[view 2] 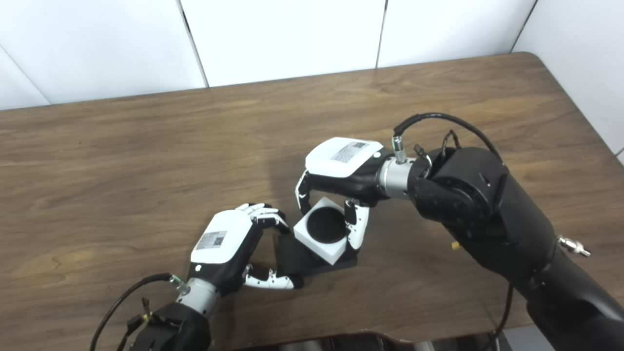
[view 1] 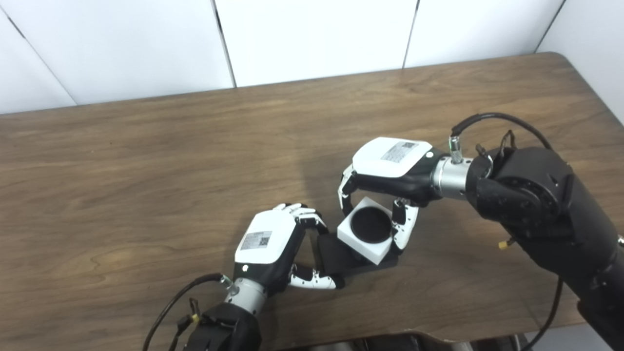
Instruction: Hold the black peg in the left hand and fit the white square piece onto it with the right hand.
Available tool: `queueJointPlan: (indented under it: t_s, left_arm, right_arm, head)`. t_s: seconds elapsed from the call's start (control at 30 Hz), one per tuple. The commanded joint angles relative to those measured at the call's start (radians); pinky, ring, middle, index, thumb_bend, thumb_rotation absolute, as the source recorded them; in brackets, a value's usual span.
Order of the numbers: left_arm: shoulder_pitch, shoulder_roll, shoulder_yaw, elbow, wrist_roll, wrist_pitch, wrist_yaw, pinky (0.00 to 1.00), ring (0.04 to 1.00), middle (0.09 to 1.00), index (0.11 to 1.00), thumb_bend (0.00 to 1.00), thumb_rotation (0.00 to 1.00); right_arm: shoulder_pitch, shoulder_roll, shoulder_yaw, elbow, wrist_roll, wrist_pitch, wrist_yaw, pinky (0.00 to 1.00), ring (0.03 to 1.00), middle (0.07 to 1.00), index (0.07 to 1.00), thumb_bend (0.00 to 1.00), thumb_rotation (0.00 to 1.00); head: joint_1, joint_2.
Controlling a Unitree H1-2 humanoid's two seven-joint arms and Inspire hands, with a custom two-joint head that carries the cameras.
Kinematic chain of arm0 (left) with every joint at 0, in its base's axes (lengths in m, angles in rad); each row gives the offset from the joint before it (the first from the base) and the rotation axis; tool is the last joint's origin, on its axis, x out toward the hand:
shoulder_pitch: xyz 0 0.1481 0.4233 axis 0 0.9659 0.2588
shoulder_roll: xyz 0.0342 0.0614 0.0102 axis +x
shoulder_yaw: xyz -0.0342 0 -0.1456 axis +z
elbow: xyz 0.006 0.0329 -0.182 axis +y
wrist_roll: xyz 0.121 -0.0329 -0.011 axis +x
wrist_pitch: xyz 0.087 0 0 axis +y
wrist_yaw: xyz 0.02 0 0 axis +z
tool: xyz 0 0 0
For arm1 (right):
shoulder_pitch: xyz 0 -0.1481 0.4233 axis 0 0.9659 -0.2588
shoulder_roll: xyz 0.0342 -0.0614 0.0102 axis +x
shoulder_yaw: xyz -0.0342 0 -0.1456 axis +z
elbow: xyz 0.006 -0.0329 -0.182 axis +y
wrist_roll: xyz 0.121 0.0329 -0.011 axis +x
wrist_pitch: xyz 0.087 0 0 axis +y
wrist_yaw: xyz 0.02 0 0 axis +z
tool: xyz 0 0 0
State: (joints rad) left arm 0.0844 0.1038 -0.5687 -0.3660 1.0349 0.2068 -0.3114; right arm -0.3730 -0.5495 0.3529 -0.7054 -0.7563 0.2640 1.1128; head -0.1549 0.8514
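- Black, the peg (view 1: 371, 225) shows only as a round top inside the hole of the white square piece (view 1: 365, 241); its shaft is hidden.
- Its flat black base (view 1: 336, 256) lies on the wooden table (view 1: 146, 185), partly covered by the piece.
- The left hand (view 1: 273, 246) grasps the base's left edge between fingers and thumb.
- The right hand (view 1: 385, 180) grips the white square piece from above, its palm hidden.
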Motion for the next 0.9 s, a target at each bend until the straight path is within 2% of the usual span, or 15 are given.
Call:
queueJointPlan:
  t_s: [0.0, 0.07, 0.1, 0.43, 0.87]
  left_arm:
    - [0.006, 0.001, -0.017, -0.006, -0.008, -0.009, -0.046, 0.91, 0.859, 0.787, 0.489, 0.51, 0.05]
    - [0.005, 0.001, -0.017, -0.006, -0.008, -0.011, -0.044, 0.91, 0.859, 0.785, 0.488, 0.51, 0.05]
    - [0.005, 0.002, -0.017, -0.006, -0.007, -0.011, -0.045, 0.91, 0.859, 0.785, 0.488, 0.51, 0.05]
    - [0.002, 0.005, -0.011, -0.003, 0.003, -0.014, -0.038, 0.9, 0.854, 0.781, 0.488, 0.51, 0.05]
    - [0.007, -0.001, 0.008, 0.017, 0.076, -0.012, 0.002, 0.86, 0.834, 0.765, 0.487, 0.52, 0.05]
  right_arm:
    - [-0.041, -0.011, -0.019, -0.018, -0.018, -0.007, -0.006, 0.91, 0.858, 0.766, 0.605, 0.87, 0.21]
    - [-0.048, -0.01, -0.018, -0.021, -0.018, -0.002, 0.003, 0.92, 0.86, 0.774, 0.638, 0.97, 0.27]
    - [-0.051, -0.009, -0.019, -0.021, -0.017, 0.0, 0.007, 0.93, 0.86, 0.777, 0.644, 0.99, 0.29]
    - [-0.076, -0.008, -0.029, -0.034, -0.015, 0.021, 0.033, 0.94, 0.86, 0.775, 0.666, 1.0, 0.43]
    - [-0.066, -0.013, -0.065, -0.049, -0.021, 0.023, 0.03, 0.93, 0.864, 0.76, 0.675, 1.0, 0.44]
  head:
    - [-0.001, 0.001]
    - [-0.007, 0.006]
    - [-0.007, 0.006]
    - [-0.01, 0.01]
    - [0.001, -0.002]
